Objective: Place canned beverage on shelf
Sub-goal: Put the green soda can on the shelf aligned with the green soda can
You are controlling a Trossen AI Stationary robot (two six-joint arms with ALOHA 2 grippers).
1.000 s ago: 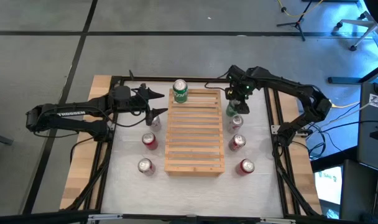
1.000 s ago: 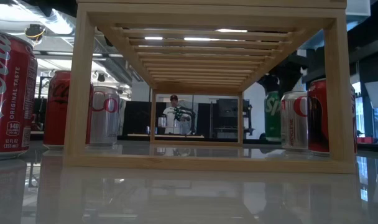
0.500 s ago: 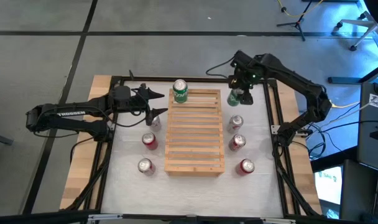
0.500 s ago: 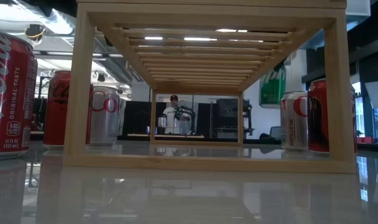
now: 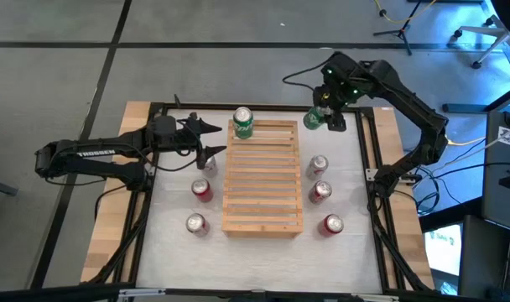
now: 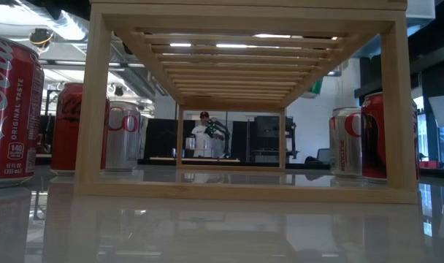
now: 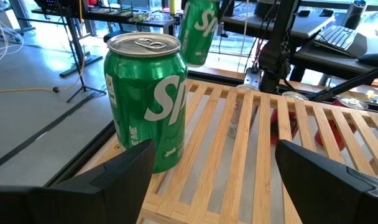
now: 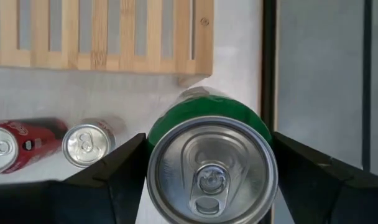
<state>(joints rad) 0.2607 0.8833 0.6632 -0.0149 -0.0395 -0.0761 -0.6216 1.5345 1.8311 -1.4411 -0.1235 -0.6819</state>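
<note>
Low view from my table: the shelf [image 6: 247,95] seen end-on, red cans [image 6: 10,109] and a silver can [image 6: 123,139] on one side, two cans [image 6: 357,142] on the other.

Grey floor [image 5: 196,75] crossed by dark lines surrounds the white counter [image 5: 255,252]. Stands [image 5: 402,29] and cables sit at the far right corner; a person [image 6: 202,131] stands beyond, under ceiling lights [image 6: 236,45].

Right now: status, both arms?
Right gripper shut on green can, lifted near the shelf far right corner. Left gripper open, waiting by shelf. Second green can already on shelf.
</note>
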